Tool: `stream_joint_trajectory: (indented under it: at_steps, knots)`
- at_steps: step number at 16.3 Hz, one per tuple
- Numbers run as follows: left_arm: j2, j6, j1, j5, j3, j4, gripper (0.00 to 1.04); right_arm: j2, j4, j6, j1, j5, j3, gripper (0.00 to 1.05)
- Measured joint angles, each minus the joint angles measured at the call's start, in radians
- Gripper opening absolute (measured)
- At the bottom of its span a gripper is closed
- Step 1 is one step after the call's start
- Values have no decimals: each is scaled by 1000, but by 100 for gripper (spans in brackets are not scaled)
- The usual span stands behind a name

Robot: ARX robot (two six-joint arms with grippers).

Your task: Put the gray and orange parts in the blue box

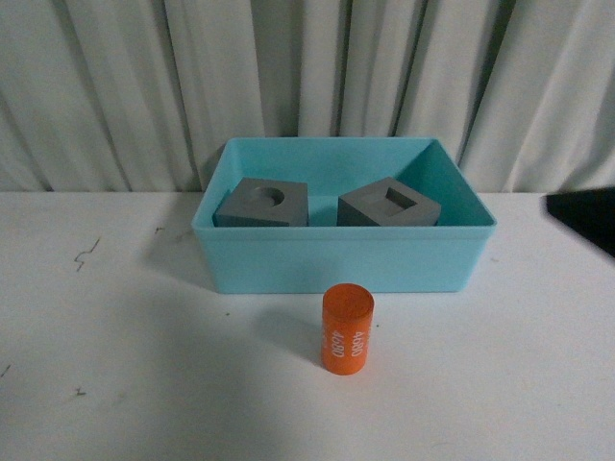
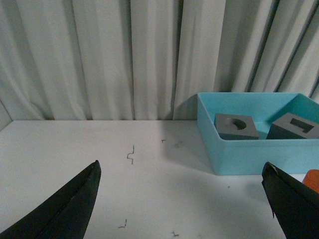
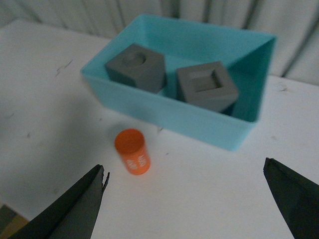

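your round-recess cube (image 1: 261, 205) and rectangular-recess cube (image 1: 388, 207) sit in the blue box (image 1: 336, 259), orange cylinder (image 1: 347, 329) upright on the worktop (image 1: 144, 365) outside it, left tool (image 2: 180, 164) and right tool (image 3: 184, 164) released.

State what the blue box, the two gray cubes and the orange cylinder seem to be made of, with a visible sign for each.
Blue box: likely moulded plastic; smooth turquoise walls with a rim. Cube with round recess and cube with rectangular recess: matte gray, plastic or coated metal, unclear which. Orange cylinder: smooth, white printing; probably plastic or painted.
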Motion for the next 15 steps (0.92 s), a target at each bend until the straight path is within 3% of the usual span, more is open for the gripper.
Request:
stream_joint_trajectory:
  at_steps: [3, 7, 15]
  knots:
    - [0, 0, 0, 0, 0, 0, 98, 268, 113, -129, 172, 72, 114, 98]
    - [0, 0, 0, 0, 0, 0, 98, 527, 150, -107, 184, 163, 219, 98]
    - [0, 0, 0, 0, 0, 0, 98, 732, 157, -53, 270, 214, 350, 98]
